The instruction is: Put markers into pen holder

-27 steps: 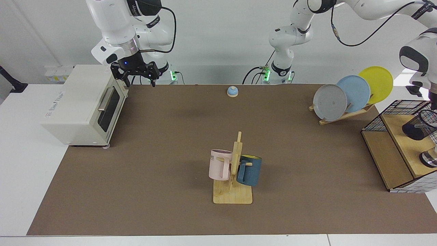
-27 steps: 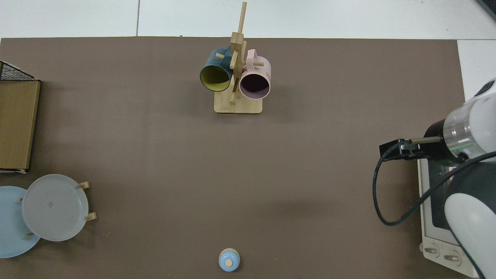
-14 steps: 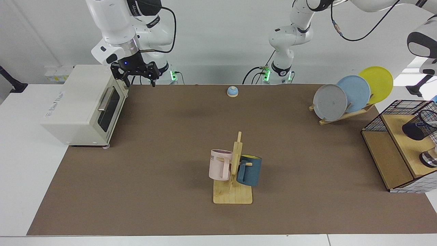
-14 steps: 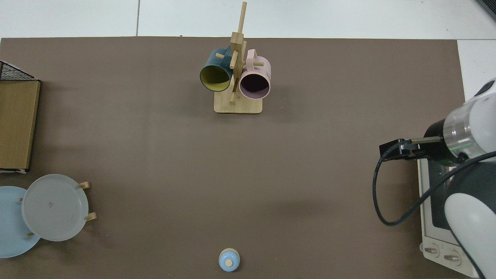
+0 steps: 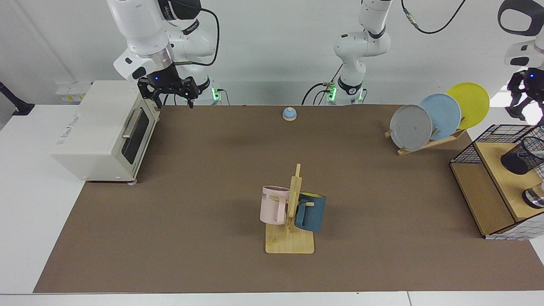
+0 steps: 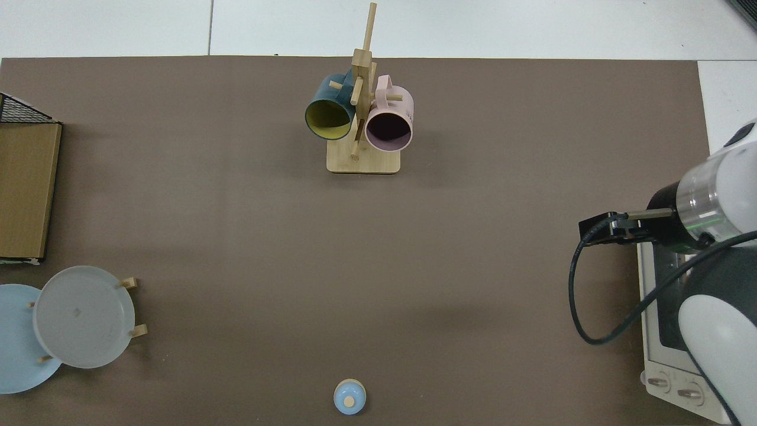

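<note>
Facing view: the right claw point(image 5: 171, 94) hangs at about ten o'clock, just above the top corner of the cream toaster oven point(image 5: 102, 131), its fingers spread and gripping nothing; that arm waits. The left claw point(image 5: 526, 95) is raised at the three o'clock edge, above the black wire basket point(image 5: 488, 140) on the wooden shelf unit point(image 5: 480, 199); it is wide open. The pen holder point(image 5: 523, 156) stands upright on the shelf's upper level, right under that claw and apart from it. Something pale shows through its mesh, too small to identify as the markers. The plate rack point(image 5: 433, 121) stands at two o'clock, the mug tree point(image 5: 293, 212) near the desk's centre.

Top view: an arm over the toaster oven point(image 6: 668, 331) sits at three o'clock. The mug tree point(image 6: 362, 118) is at twelve, the plates point(image 6: 83, 316) at eight, the small blue bell point(image 6: 349, 396) at six. The pen holder is out of frame.
</note>
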{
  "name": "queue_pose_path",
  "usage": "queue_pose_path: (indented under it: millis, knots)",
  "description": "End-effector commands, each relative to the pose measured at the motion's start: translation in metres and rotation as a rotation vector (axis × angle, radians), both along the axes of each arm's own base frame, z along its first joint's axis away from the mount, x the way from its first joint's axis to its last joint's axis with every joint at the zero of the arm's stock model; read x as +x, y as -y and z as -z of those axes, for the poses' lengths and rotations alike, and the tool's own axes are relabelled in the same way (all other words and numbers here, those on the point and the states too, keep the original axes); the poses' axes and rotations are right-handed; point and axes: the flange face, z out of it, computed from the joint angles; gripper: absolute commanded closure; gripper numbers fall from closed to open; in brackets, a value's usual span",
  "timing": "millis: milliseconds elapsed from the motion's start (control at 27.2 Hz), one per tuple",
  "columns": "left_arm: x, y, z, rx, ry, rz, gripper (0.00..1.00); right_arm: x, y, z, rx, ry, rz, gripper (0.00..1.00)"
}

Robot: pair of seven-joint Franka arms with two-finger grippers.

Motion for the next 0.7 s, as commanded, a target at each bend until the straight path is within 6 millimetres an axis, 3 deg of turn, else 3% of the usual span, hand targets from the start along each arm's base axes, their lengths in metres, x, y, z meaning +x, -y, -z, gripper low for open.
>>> queue_pose_path:
  millis: [0, 73, 514, 661]
  knots:
    - [-0.012, 0.030, 0.006, -0.144, 0.002, -0.220, 0.00, -0.003, 0.002, -0.005, 0.013, 0.001, 0.016, 0.01]
    - [-0.014, 0.044, 0.005, -0.184, 0.014, -0.309, 0.00, -0.003, 0.002, -0.005, 0.013, 0.001, 0.016, 0.01]
    - [-0.019, 0.197, 0.000, -0.272, 0.009, -0.730, 0.00, -0.003, 0.002, -0.005, 0.013, 0.001, 0.016, 0.01]
    - [-0.023, 0.235, -0.002, -0.301, 0.022, -0.854, 0.00, -0.003, 0.002, -0.005, 0.013, 0.001, 0.016, 0.01]
